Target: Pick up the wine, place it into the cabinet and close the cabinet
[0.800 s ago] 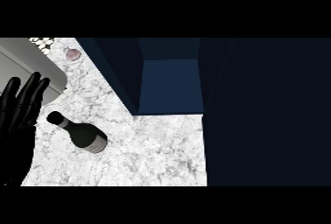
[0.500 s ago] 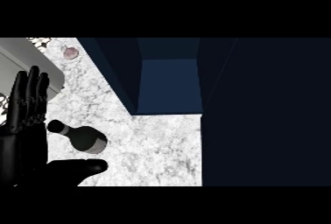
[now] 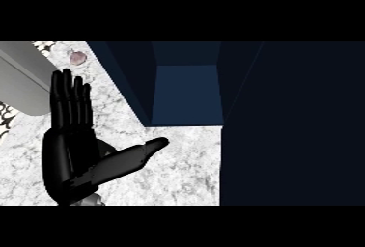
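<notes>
**Spotter:** Where's the wine? I can't find it.

**Me:** It's barely in sight. Only a bit of dark glass shows between my palm and thumb. My guess is that it lies under my left robot hand [image 3: 121,164], whose thumb slants low across the stone towards the cabinet [image 3: 187,91]. The fingers are straight and flat and wrap nothing, so there is no grasp yet.

**Spotter:** And how is that hand held?

**Me:** My left robot hand [image 3: 65,144] is at the view's left, open, fingers up. It is reaching for the bottle.

**Spotter:** So how do you take the bottle well?

**Me:** I'd settle the palm over the widest part of the body, then curl fingers and thumb round from opposite sides. A bottle is round and slick and will likely roll on polished stone, so I should close on the belly, not the thin neck. Then lift before swinging right.

**Spotter:** Is the cabinet ready?

**Me:** It stands open, a deep-blue box with flat matte walls and a square mouth meeting the desk's edge. The desk is white marble veined with grey. At top left sits a plain grey slab [image 3: 21,82], with a small pinkish round thing [image 3: 77,58] beside it, well out of my path.
</notes>
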